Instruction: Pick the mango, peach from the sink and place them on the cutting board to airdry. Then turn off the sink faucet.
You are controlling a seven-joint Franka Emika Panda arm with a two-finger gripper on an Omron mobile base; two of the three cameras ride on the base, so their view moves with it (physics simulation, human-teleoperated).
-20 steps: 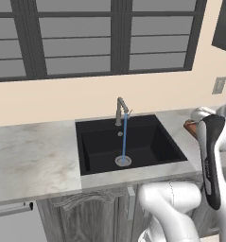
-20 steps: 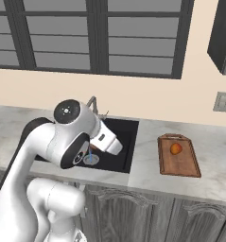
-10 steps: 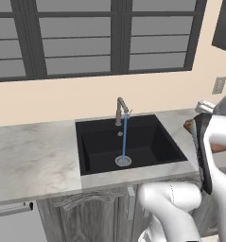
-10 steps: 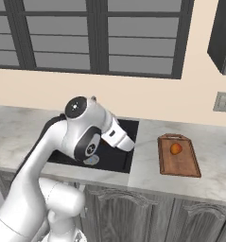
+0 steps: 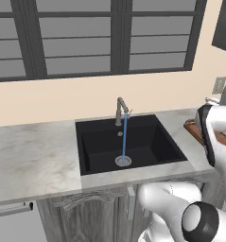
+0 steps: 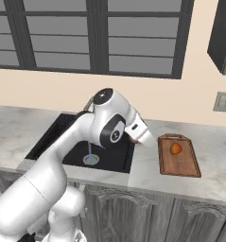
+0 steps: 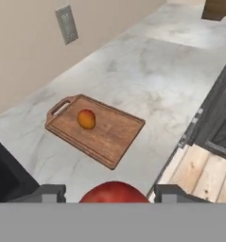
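Note:
The pinkish-red peach (image 7: 114,192) sits between my fingertips (image 7: 49,193), and my gripper (image 7: 112,194) is shut on it. In the right base view my gripper (image 6: 143,137) hangs over the counter between the black sink (image 6: 62,137) and the reddish-brown cutting board (image 6: 179,163). The orange mango (image 7: 86,118) lies on the cutting board (image 7: 109,139), near its handle end; the same mango (image 6: 176,148) shows from the right base. The sink (image 5: 147,142) holds no fruit. Water runs from the grey faucet (image 5: 120,109) down to the steel drain (image 5: 123,161).
Pale marble counter (image 7: 147,75) runs around the board. A wall outlet (image 7: 66,23) is behind it, and a brown box (image 7: 217,8) stands far along the counter. Dark cabinet fronts (image 7: 218,123) drop off at the counter's edge.
My arm has swung right from over the sink toward the cutting board, carrying the peach. The mango and the running water are unchanged.

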